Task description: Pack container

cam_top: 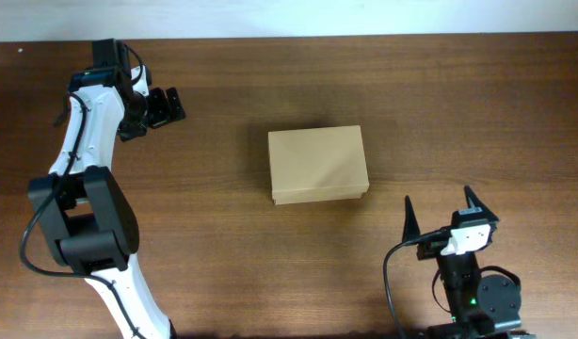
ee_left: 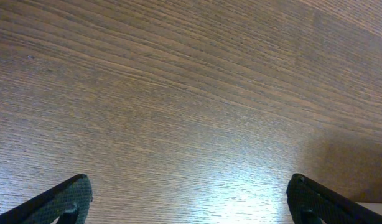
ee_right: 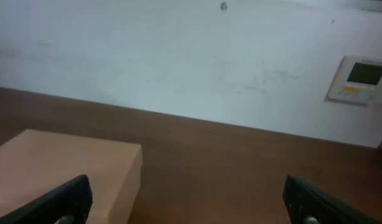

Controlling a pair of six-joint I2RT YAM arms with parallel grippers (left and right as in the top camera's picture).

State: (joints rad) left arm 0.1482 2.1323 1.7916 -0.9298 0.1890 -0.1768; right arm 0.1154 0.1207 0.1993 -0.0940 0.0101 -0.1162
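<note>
Overhead view: my right end effector [cam_top: 440, 202] stands with its fingers spread wide and empty, near the front edge of the desk [cam_top: 477, 104]. My left end effector [cam_top: 167, 105] is likewise spread and empty — the left wrist view shows only bare wood between its fingers. Outward from the right end effector, the container [cam_top: 317, 165] lies ahead and to its left at mid-desk, apart from it, and well apart from the left one. Its flap lid lies flat and shut. No goods to pack are in view. Judgement: packing is either complete or not begun — I cannot tell which. If not begun, the next move calls for reaching the lid's free edge and raising it.
</note>
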